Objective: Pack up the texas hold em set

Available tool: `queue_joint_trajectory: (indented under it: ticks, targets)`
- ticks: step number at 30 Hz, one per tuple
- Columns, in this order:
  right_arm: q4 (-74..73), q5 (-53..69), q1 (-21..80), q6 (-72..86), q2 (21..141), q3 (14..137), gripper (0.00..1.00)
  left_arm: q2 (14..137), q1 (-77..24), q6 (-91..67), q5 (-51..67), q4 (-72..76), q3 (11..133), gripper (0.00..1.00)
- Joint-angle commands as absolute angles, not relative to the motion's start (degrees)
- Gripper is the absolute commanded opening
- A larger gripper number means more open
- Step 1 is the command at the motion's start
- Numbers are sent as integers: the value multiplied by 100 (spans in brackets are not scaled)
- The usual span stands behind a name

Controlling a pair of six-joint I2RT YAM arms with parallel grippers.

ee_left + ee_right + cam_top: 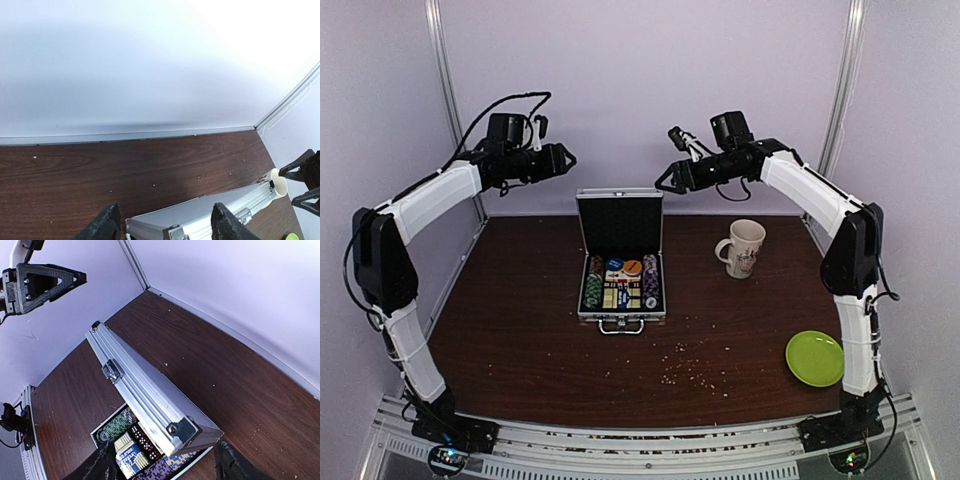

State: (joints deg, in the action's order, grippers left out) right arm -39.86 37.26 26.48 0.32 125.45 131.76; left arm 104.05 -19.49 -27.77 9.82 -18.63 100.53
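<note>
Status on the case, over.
Both open, empty: left gripper, right gripper, near the lid. Open case holds chips, deck. Nothing blocking; mug off to the right.

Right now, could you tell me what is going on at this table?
Nothing is being handled at this instant. The silver case stands open in the middle of the table, lid upright, with chips, dice and the card deck inside. Both arms are raised to either side above the lid, left gripper and right gripper open and empty. A mug and a green plate sit to the right.
</note>
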Motion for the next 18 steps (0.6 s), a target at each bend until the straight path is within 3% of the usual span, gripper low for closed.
queue_joint_trajectory:
  ticks: [1,8,18]
  targets:
    - [-3191,4077,2654,454,12650,13437,66,11088,-1950,-3104,1695,-1677,10729,63]
    - [-3042,4531,2661,595,12997,13446,63,11596,-1957,-3237,2089,-1742,10993,57]
    - [-3399,5234,2678,346,12867,12673,57,11092,-2106,-3012,2363,-1813,9873,49]
